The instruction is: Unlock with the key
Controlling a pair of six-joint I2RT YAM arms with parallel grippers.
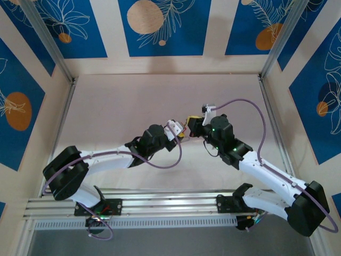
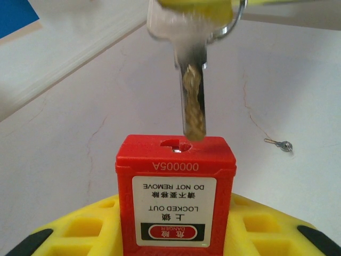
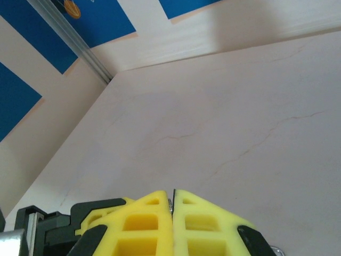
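Key [image 2: 193, 101] pinched in the closed right gripper [image 3: 173, 209] hangs over the padlock [image 2: 176, 181] clamped by the left gripper [image 2: 173, 226]; slightly off the keyway [image 2: 176, 143], it could jam

Pale pinkish-white tabletop [image 1: 133, 106], faint hairline cracks, evenly lit with soft shadows. Wall panels [image 1: 160, 26] on three sides: cream with blue blocks, white leaf line-drawings, orange discs. Aluminium posts [image 1: 49, 42] stand at the far corners; ribbed aluminium rail [image 1: 170, 205] along the near edge.
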